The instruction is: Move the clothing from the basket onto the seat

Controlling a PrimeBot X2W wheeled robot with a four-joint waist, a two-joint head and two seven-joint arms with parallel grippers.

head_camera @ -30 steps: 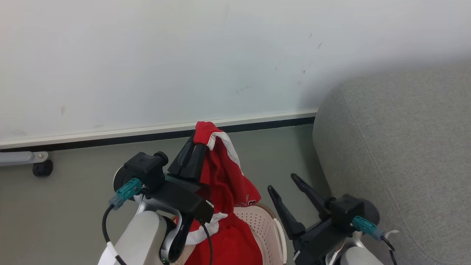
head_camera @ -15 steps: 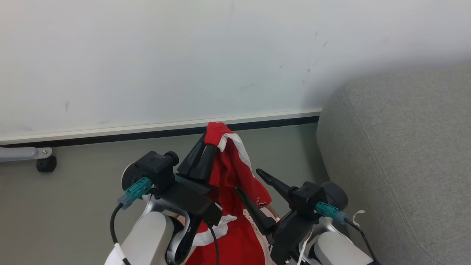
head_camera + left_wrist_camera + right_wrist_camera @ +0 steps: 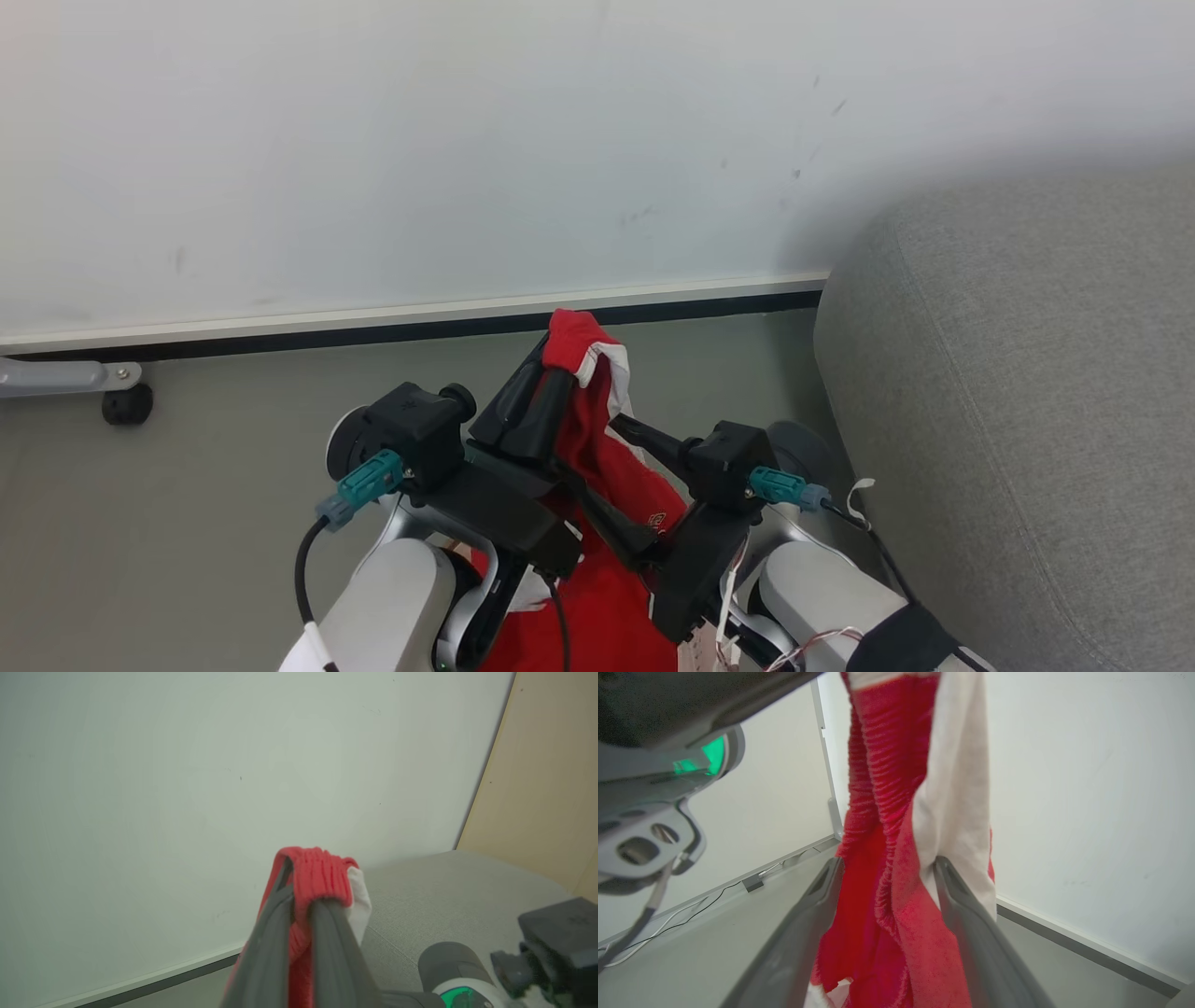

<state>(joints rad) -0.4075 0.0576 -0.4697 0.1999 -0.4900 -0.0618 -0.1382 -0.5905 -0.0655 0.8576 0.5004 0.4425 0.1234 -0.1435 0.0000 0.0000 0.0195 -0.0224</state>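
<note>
Left gripper (image 3: 553,376) clamped on bunched top edge of clothing (image 3: 611,597), red garment with white trim, hanging over floor (image 3: 187,523), left of seat (image 3: 1008,392), not touching. Soft, light, limp, will swing; take second hold lower on drape. Right gripper (image 3: 888,863) wide open, fingers straddling hanging cloth; a second ago it sat apart at lower right.
</note>
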